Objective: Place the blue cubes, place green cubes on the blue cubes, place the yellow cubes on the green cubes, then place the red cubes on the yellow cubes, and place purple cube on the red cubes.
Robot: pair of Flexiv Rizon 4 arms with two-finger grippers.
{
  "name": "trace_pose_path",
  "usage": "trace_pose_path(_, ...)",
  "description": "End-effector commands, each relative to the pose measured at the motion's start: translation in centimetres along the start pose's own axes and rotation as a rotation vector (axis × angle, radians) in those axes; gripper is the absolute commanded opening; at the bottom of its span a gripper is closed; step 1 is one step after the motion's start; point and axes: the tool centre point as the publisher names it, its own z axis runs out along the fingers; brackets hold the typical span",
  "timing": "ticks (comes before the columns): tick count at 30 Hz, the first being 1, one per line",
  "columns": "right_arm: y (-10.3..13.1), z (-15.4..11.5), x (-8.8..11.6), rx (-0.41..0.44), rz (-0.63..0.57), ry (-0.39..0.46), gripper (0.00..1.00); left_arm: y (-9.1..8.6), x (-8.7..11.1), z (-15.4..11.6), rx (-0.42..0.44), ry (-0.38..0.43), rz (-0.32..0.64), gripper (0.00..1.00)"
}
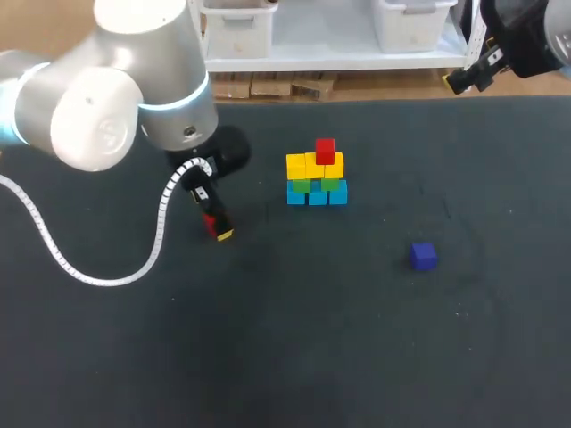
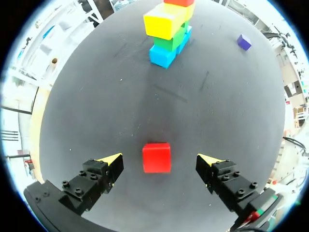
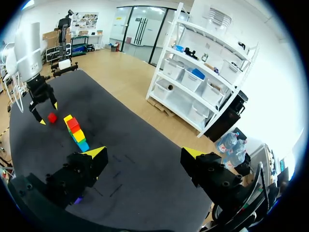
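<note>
Left wrist view: left gripper (image 2: 159,160) straddles a loose red cube (image 2: 156,157) on the table (image 2: 96,106), fingers apart, not touching. Red layer seems in hand, 1 red already on the stack (image 1: 316,176). Next: clamp, lift, seat it beside that one.

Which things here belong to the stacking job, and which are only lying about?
Job: blue cubes, green cubes, yellow cubes, red cube on top, loose red cube, purple cube.
Not the job: table, white cable on left arm.
</note>
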Motion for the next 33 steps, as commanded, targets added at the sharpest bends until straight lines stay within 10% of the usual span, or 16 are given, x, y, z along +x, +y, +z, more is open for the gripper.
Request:
trace_pose_path(1, 0.2, 0.0, 0.1, 0.01, 0.001, -0.006, 1.0, 0.0, -0.7, 0.1, 0.009, -0.007, 0.0, 1.0)
trace_pose_path(15, 0.2, 0.0, 0.1, 0.01, 0.001, -0.006, 1.0, 0.9, 0.1, 1.1, 0.011, 0.015, -0.039, 0.75)
trace_pose_path(22, 0.2, 0.0, 0.1, 0.01, 0.001, -0.006, 1.0, 0.9, 0.1, 1.0, 0.004, 0.017, -0.038, 0.0)
trace_pose_path(33, 0.2, 0.0, 0.1, 0.01, 0.001, -0.006, 1.0, 0.6, -1.7, -3.6, -0.074, -0.032, 0.084, 0.0)
